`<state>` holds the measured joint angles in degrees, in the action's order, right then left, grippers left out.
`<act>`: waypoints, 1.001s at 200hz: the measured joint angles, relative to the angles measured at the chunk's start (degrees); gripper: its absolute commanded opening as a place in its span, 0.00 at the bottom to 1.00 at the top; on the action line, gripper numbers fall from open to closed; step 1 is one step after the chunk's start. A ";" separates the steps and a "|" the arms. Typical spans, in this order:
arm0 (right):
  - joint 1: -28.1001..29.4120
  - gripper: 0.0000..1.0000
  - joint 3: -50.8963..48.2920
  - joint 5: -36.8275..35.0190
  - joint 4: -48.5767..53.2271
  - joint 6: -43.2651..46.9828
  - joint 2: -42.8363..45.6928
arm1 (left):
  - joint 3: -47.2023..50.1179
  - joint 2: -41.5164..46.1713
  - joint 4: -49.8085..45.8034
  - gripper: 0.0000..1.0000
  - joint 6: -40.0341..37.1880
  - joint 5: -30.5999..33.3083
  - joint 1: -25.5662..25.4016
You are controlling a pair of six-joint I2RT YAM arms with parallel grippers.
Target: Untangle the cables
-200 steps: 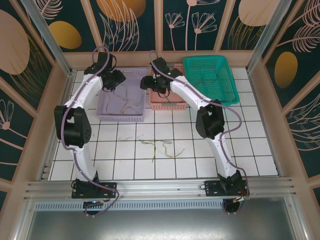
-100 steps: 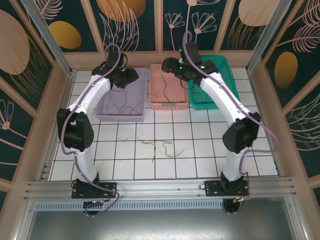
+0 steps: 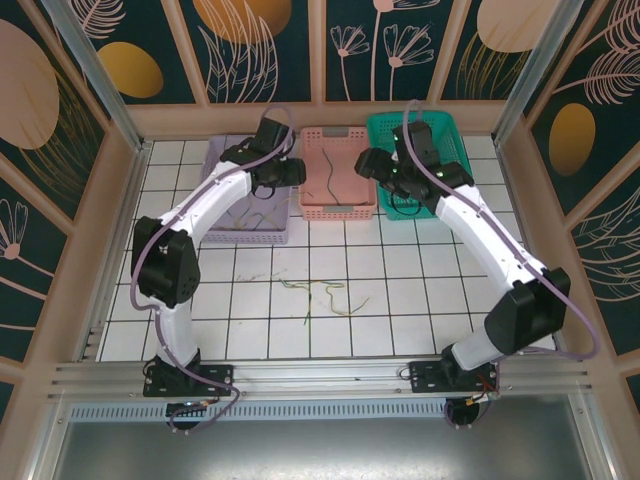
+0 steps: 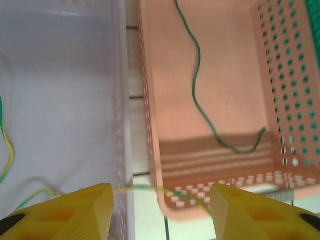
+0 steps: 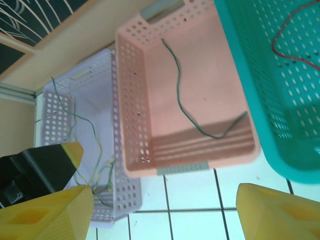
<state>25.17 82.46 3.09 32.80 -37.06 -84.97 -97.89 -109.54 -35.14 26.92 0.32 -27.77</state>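
A loose tangle of yellow and green cables (image 3: pixel 325 297) lies on the white tiles in the middle of the table. One green cable (image 3: pixel 328 178) (image 4: pixel 197 90) (image 5: pixel 180 85) lies by itself in the pink basket (image 3: pixel 338 210). More yellow-green cables (image 3: pixel 245 215) (image 5: pixel 75 130) sit in the lilac basket (image 3: pixel 245 238). My left gripper (image 3: pixel 290 172) (image 4: pixel 161 210) hovers over the gap between the lilac and pink baskets, jaws apart, and a thin yellow-green cable (image 4: pixel 145 189) stretches across the gap between its fingers. My right gripper (image 3: pixel 372 165) (image 5: pixel 165 215) hangs wide open by the pink basket's right side, holding nothing.
A green basket (image 3: pixel 450 150) (image 5: pixel 260 100) stands at the back right with a red cable (image 5: pixel 290 40) in it. The three baskets stand in a row against the back wall. Wooden walls close in the table on three sides.
My left gripper has swung right, from over the lilac basket to its edge by the pink one. My right arm has moved right off the pink basket, uncovering the green cable there.
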 measured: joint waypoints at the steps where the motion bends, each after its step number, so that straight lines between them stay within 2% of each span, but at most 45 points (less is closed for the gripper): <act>1: 0.00 0.75 -0.24 -0.02 0.02 0.00 0.24 | 0.22 0.13 -0.02 0.54 -0.11 0.02 -0.13; 38: 0.00 0.75 -3.50 0.04 -0.11 -1.03 4.63 | 6.34 7.19 0.02 0.60 -7.65 2.67 -6.67; 76: -0.02 0.75 -4.83 0.37 -0.85 -1.09 5.70 | 15.41 11.54 6.51 0.65 -20.02 12.13 -12.81; 104: -0.02 0.75 -5.60 0.85 -0.96 -1.36 5.79 | 21.88 11.98 11.67 0.70 -27.41 19.12 -13.49; 129: -0.02 0.75 -5.77 1.25 -0.96 -1.49 6.03 | 19.71 8.81 15.54 0.69 -31.74 24.37 -13.27; 149: -0.02 0.75 -5.90 1.49 -0.98 -1.51 6.32 | 16.90 5.60 18.16 0.68 -33.62 26.14 -13.20; 163: -0.02 0.75 -6.34 1.49 -0.96 -1.53 6.69 | 15.47 3.96 19.04 0.63 -34.40 26.80 -13.20; 175: -0.02 0.75 -6.62 1.49 -0.96 -1.73 6.95 | 14.34 2.67 19.50 0.52 -34.82 26.88 -13.09; 185: -0.02 0.75 -6.80 1.49 -0.96 -1.95 7.13 | 13.49 1.73 19.50 0.40 -35.21 26.73 -12.90; 200: -0.02 0.75 -7.13 1.51 -0.96 -2.10 7.39 | 11.37 0.15 19.28 0.13 -34.47 26.05 -12.33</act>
<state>25.15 75.33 4.60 31.83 -39.16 -77.58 -86.52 -109.38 -15.86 -7.55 26.37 -40.10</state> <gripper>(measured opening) 0.748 0.313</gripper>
